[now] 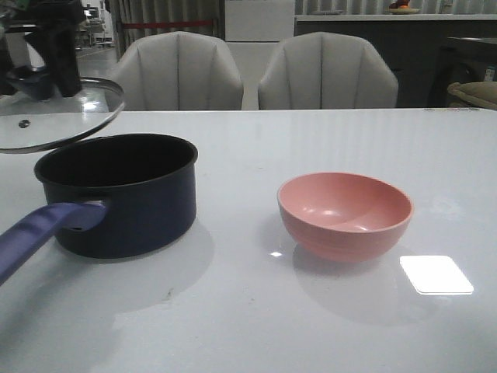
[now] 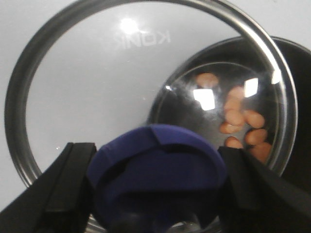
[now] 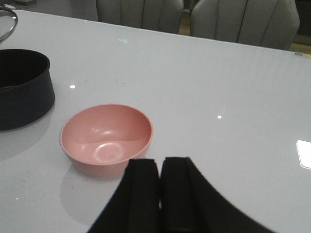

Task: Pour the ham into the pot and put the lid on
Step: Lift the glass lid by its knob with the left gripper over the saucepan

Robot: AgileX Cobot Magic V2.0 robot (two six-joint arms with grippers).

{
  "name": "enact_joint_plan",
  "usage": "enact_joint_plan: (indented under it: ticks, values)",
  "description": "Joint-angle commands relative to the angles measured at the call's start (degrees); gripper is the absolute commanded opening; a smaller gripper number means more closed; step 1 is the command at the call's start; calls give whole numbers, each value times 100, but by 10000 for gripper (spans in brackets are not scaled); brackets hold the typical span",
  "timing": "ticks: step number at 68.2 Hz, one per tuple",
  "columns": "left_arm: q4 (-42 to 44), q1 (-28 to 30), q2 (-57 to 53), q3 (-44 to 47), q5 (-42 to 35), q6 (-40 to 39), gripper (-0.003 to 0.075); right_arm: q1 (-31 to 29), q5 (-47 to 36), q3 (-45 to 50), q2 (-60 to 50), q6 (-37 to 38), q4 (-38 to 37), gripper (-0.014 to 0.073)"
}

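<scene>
Two pale chairs (image 1: 256, 70) stand behind a glossy white table (image 1: 326, 326) that carries the pot (image 1: 124, 194) on the robot's left and a pink bowl (image 1: 345, 214) further right, well apart from it. That bowl is empty in both the front and right wrist views; the ham (image 2: 240, 121), a handful of orange-pink chunks, already lies on the pot's black floor, seen through the glass from the left wrist. So the pouring looks done and the covering is the step in hand. The left gripper (image 2: 158, 189) has its fingers (image 2: 63, 184) closed against either side of the lid's blue knob, holding the lid (image 1: 54, 116) in the air, tilted, above and off toward the pot's far-left rim. The lid does not touch the pot. The relation that matters: the pot's centre lies to the right of and nearer than the lid's centre in the front view, and below it, so only a slice of the pot mouth sits under the glass. Seating it would, I judge, call for a short shift that way, levelling, then lowering. The handle (image 1: 39, 233) points toward the camera and left, clear of the rim. The right gripper (image 3: 158, 194) hangs near the bowl with its fingers pressed together, holding nothing.
</scene>
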Motion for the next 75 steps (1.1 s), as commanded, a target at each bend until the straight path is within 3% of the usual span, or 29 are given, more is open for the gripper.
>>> enact_joint_plan:
  ticks: [1,25,57,75]
  values:
    - [-26,-280,-352,-209,-278,15,112,3,-369,-171,29,-6,36,145]
    - [-25,-987,-238,-233,96,37,112,3,-369,-171,29,-6,36,145]
    - [91,-1024,-72,-258,260,49,115,3,-369,-171,29,-6,36,145]
    - [91,-1024,-72,-258,139,49,204,3,-369,-171,29,-6,36,145]
